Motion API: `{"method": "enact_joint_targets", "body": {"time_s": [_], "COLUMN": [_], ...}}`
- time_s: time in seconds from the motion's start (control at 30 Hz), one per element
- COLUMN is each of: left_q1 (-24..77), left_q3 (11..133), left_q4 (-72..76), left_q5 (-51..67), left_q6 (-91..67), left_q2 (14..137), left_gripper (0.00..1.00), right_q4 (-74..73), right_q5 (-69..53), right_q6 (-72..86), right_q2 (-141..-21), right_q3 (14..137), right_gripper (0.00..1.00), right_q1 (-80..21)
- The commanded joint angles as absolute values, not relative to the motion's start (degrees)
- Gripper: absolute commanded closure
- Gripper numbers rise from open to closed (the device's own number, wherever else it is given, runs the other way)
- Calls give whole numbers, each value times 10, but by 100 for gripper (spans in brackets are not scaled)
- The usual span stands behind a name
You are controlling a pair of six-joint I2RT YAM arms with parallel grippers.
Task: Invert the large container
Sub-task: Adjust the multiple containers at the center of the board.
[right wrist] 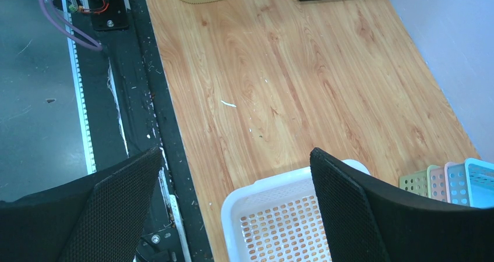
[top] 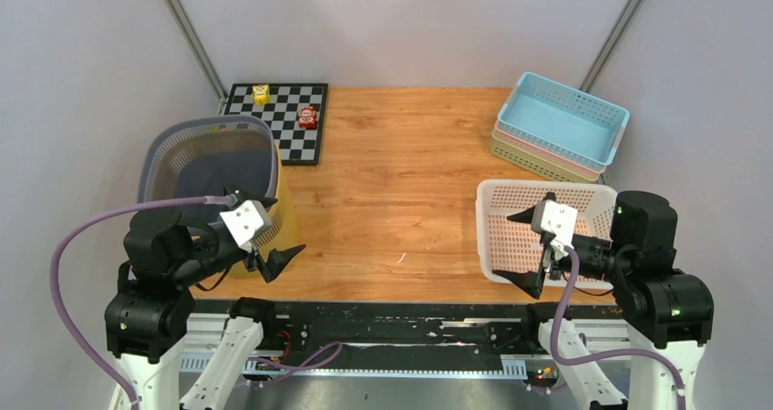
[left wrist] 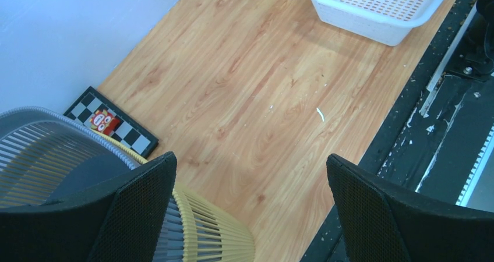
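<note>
Two right fingers (top: 524,217) spread above white basket (top: 506,246).

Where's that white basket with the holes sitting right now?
From the top camera, the white basket sits at the near right edge of the table, below the right gripper, with stacked coloured trays just behind it.

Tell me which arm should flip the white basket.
Right. The right gripper hangs open over the white basket's corner; the left gripper is far off, beside the grey bin.
</note>
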State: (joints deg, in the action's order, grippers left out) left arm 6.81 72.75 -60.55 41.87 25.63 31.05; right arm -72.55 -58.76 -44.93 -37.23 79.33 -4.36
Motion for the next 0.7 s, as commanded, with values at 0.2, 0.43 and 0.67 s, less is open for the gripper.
{"method": "enact_joint_targets", "body": {"time_s": [0.2,0.43,0.67], "left_q1": [60,60,59], "left_q3": [738,733,720], "left_q4": [-595,-601,-606], "left_q5": [420,428,428], "left_q6": [252,270,298], "left_q2": [317,317,316], "left_gripper": [0,0,0], "right_q4": [-740,-739,-717], "right_q5": [-603,-601,-588], "right_q6": [-465,-470,-475], "right_q2": [-381,-379,-375], "right_q3": [802,796,765], "right_gripper": [0,0,0], "right_q1": [-38,-38,-38]}}
